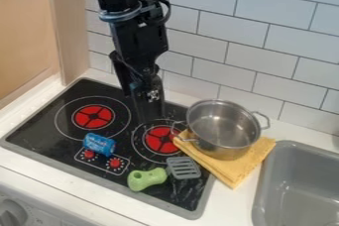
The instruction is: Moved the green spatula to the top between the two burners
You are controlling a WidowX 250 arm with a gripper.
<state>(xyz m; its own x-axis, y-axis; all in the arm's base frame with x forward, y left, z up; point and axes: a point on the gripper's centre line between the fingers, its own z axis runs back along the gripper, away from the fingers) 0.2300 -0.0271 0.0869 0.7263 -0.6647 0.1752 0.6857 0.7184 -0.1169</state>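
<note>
Pincer (150, 116) hangs over the cooktop, by the back of the right burner (161, 140); can't tell how far it's open, but it grips nothing. Black cooktop (39, 130) on counter (235, 197), grey sink (291, 180) to the right. Steel pot (228, 138) on folded yellow cloth (236, 173) between them. Green spatula (148, 178) lies at cooktop's front, grey slotted head rightward. Blue can (99, 144) by the knobs (115, 163).

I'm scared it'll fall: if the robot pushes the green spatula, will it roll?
The spatula likely won't roll, because its slotted gray head is wide and flat. It may slide, since the stovetop looks smooth and shiny. Its chunky handle looks stiff, so it probably won't flop.
</note>
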